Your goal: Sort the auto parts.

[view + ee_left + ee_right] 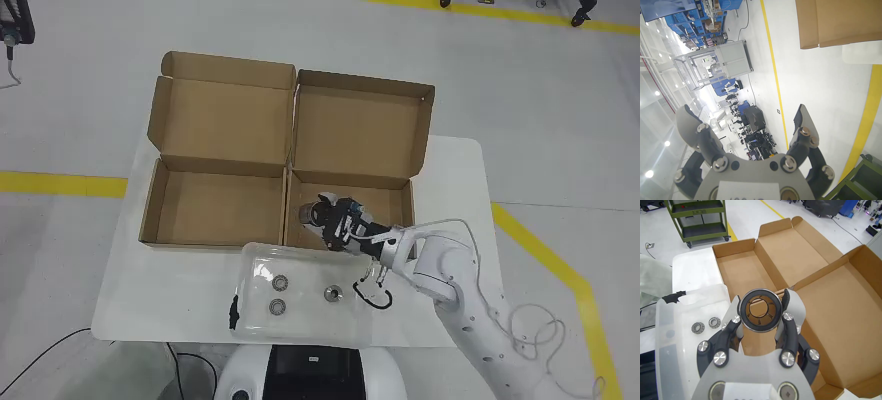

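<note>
Sorting is judged barely begun: lg bearing [761, 326] pinched by R gripper [762, 298] over R box [385, 205], 3 small parts [332, 292] left in bin [300, 252], L gripper [743, 111] spread.

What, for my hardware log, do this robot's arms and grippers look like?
The right arm is white and jointed, with a thin cable looping alongside. The right gripper and left gripper match: grey base plate, black linkages, silver screws, pale curved fingers with black ribbed pads.
</note>
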